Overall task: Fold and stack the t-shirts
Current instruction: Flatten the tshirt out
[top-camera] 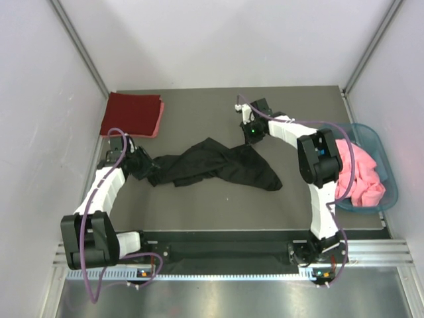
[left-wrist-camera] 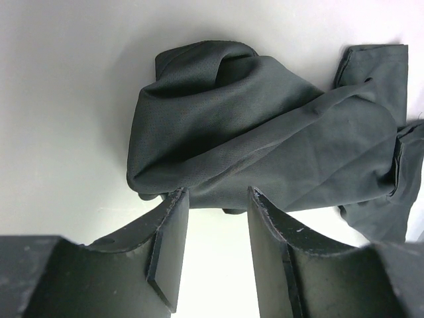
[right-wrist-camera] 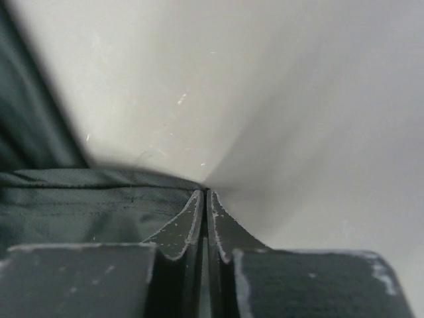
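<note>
The black t-shirt point(top-camera: 212, 165) lies crumpled across the middle of the table. My left gripper point(top-camera: 141, 165) sits at its left end. In the left wrist view that gripper point(left-wrist-camera: 217, 195) is open, the bunched black t-shirt point(left-wrist-camera: 265, 132) lies just past the fingertips, and nothing is between the jaws. My right gripper point(top-camera: 252, 137) is at the shirt's back right edge. In the right wrist view it point(right-wrist-camera: 206, 192) is shut, with the hem of the black t-shirt point(right-wrist-camera: 79, 199) running right up to the pinched tips. A folded dark red t-shirt point(top-camera: 131, 112) rests on a pink one point(top-camera: 159, 124) at the back left.
A teal basket point(top-camera: 371, 136) stands at the table's right edge with a pink t-shirt point(top-camera: 361, 177) lying inside it. Side walls close in on both sides. A metal rail point(top-camera: 218, 255) runs along the near edge by the arm bases.
</note>
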